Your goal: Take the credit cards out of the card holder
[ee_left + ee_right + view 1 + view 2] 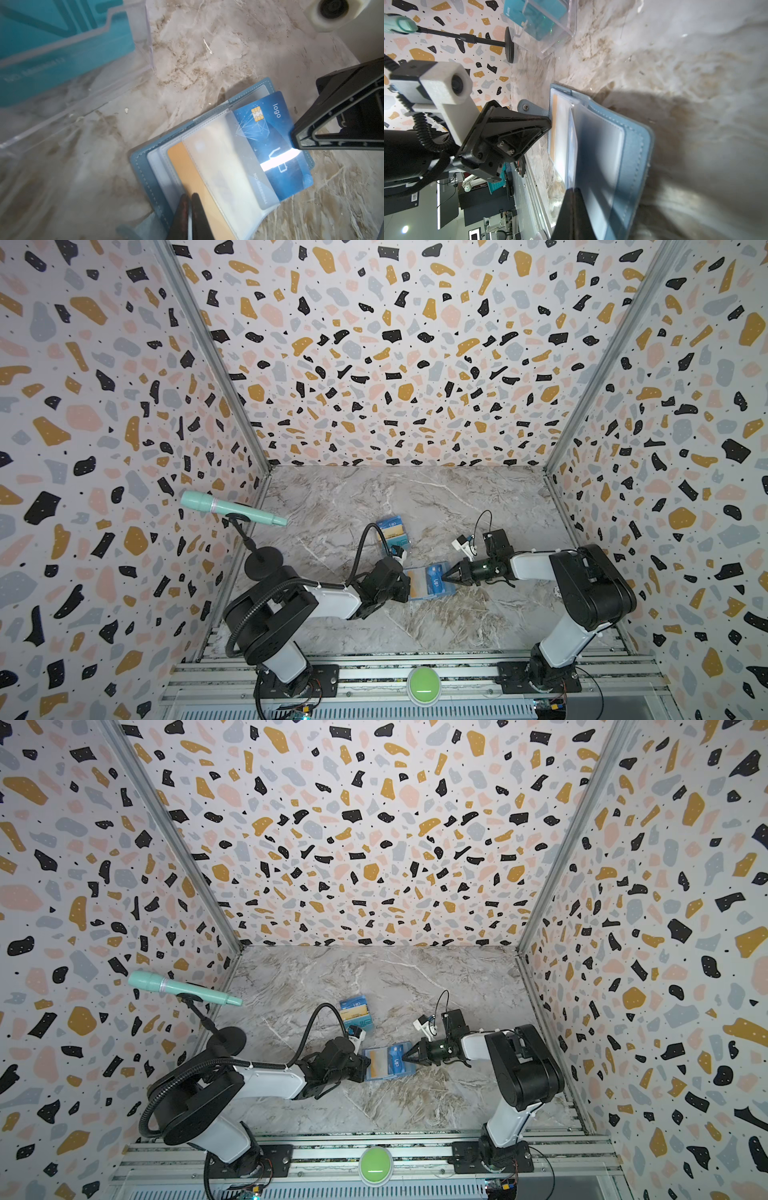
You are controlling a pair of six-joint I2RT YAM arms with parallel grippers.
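closed on the blue card (278, 145) at lower right of the left wrist view, our right gripper (296, 138) has it half out of a clear sleeve. left gripper (190, 204) pinches the card holder (145, 164) edge at frame bottom. risks we see: sleeve drags along, holder lifts, or the thin card slips free.

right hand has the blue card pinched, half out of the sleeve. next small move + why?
Probably keep the right hand shut and draw the blue card straight out, away from the left hand. The card is partly clear of its clear sleeve, and the left hand is shut at the opposite edge of the card holder, seemingly anchoring it.
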